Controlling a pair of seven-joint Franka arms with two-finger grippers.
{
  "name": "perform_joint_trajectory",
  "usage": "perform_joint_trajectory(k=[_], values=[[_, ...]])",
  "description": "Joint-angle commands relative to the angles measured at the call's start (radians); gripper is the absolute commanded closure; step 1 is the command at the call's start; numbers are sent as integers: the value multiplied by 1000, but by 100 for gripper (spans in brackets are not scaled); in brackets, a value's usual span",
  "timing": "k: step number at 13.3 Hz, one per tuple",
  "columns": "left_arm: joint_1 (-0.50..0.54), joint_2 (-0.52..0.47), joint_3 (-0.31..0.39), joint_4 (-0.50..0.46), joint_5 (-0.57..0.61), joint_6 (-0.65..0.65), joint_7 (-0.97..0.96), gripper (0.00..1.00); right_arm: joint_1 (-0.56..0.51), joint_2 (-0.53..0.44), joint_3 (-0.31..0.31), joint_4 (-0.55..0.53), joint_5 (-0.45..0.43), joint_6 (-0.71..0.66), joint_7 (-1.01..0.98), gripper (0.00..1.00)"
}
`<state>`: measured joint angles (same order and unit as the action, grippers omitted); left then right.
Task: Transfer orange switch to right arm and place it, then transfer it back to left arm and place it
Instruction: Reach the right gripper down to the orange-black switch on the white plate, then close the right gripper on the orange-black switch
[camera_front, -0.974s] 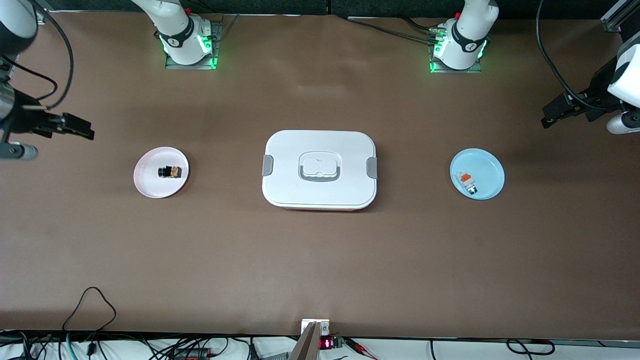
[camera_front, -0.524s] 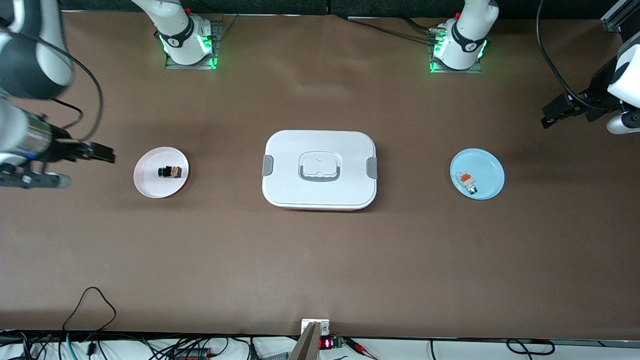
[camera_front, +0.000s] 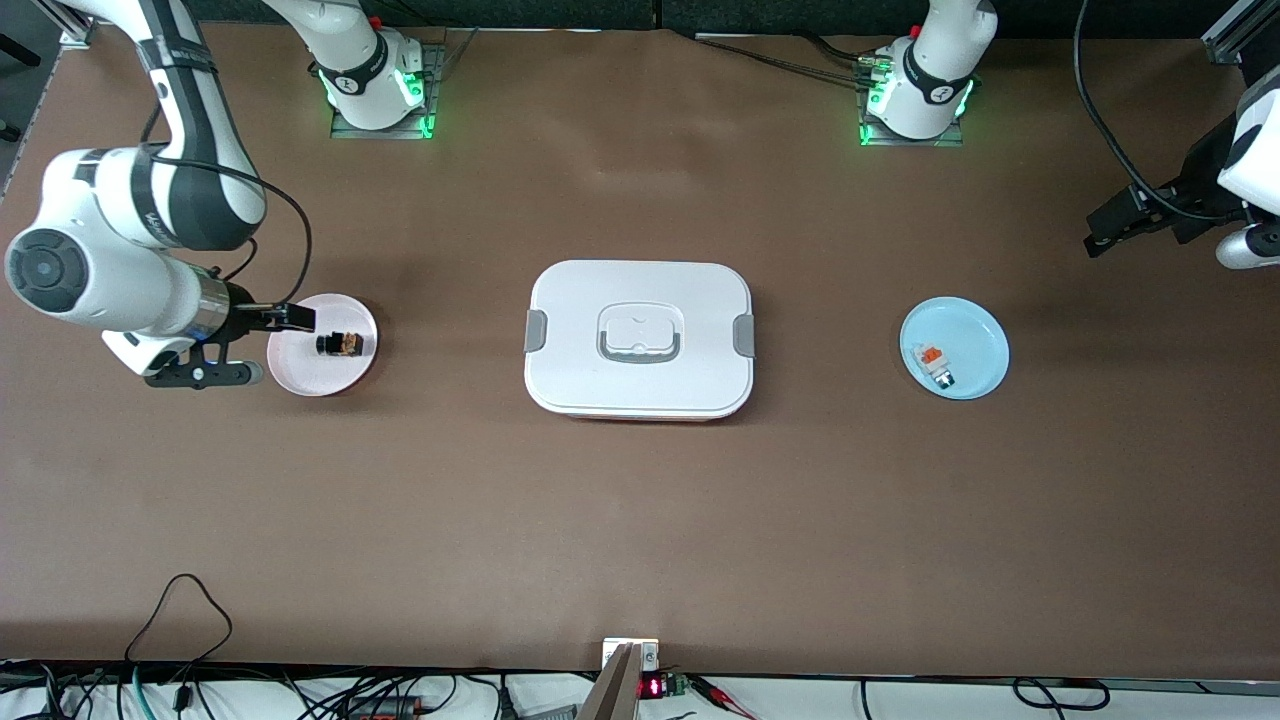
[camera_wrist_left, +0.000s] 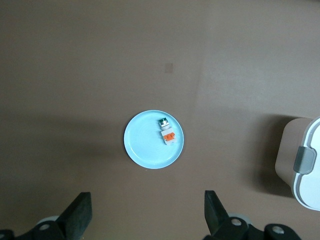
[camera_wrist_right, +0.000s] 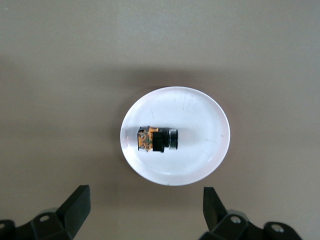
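Brown table (camera_front: 640, 520) carries the box (camera_front: 640, 340) at frame centre, with the orange switch (camera_front: 342, 344) lying on a pink plate (camera_front: 305, 375) at centre left. Right gripper (camera_front: 295, 318) hangs over that plate's edge, jaws wide apart and empty. Left gripper (camera_front: 1110, 230) waits at the upper right edge, jaws likewise spread, holding nothing.

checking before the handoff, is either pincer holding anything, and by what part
Nothing is held. The small black-and-orange switch lies on the white round plate; right pincer and left pincer are open.

Box (camera_front: 638, 340) sits mid-desk (camera_front: 640, 520). At its 9 o'clock, toward the right arm's end: a plate (camera_front: 300, 372) with the switch (camera_front: 341, 344) on it, right gripper (camera_front: 295, 318) over that plate's rim. At 3 o'clock: second plate (camera_front: 975, 335) carrying another component (camera_front: 932, 364). Left gripper (camera_front: 1100, 235) hangs over the desk around 2 o'clock.
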<state>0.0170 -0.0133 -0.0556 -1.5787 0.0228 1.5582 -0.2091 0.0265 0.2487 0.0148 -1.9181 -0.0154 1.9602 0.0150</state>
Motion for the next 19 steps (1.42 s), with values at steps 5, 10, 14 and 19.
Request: perform_joint_trajectory(k=[5, 10, 14, 19], values=[[-2, 16, -3, 34, 26, -17, -7, 1, -36, 27, 4, -160, -4, 209, 0, 0], [-2, 16, -3, 34, 25, -15, -7, 1, -33, 86, 8, -162, -8, 259, -9, 0], [-2, 18, -3, 34, 25, -15, -7, 1, -34, 127, 8, -159, -6, 310, -1, 0], [-2, 18, -3, 34, 28, -15, -7, 1, -28, 142, 10, -159, -6, 322, -4, 0]])
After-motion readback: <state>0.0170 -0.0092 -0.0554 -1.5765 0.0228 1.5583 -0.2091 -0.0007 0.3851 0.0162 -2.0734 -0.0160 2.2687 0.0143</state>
